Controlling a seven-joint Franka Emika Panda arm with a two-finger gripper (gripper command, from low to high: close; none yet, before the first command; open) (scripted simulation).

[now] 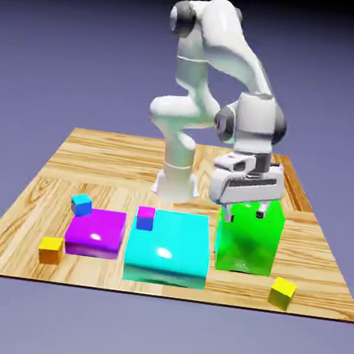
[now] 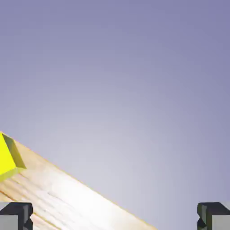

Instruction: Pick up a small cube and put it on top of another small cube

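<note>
**Gripper hangs open above the green block, yellow cube alone near the table's front edge**

Blue-violet backdrop surrounds a wooden table (image 1: 97, 154) on which several blocks stand. In the exterior view the white arm (image 1: 220, 52) bends down to its gripper (image 1: 243, 212), which hovers just over the top of a tall green block (image 1: 248, 237). The fingertips (image 1: 262, 213) sit in front of the block's upper edge; whether they touch it cannot be told. The jaws are spread wide with nothing between them: in the hand view the two grey tips (image 2: 16, 215) show at the far bottom corners, with only backdrop and a strip of table between.

The small yellow cube (image 1: 281, 292) lies on the table near the front edge, just off the green block's lower corner on the exterior view's right, apart from it. In the hand view it shows as a yellow corner at the left edge.

Beside the green block, on the exterior view's left, lies a flat cyan block (image 1: 167, 250) with a small magenta cube (image 1: 145, 218) on its far left corner. Next comes a flat purple block (image 1: 96, 232). A small blue cube (image 1: 81, 204) rests behind the purple block, and a small orange cube (image 1: 50, 249) sits at its front left corner.
</note>
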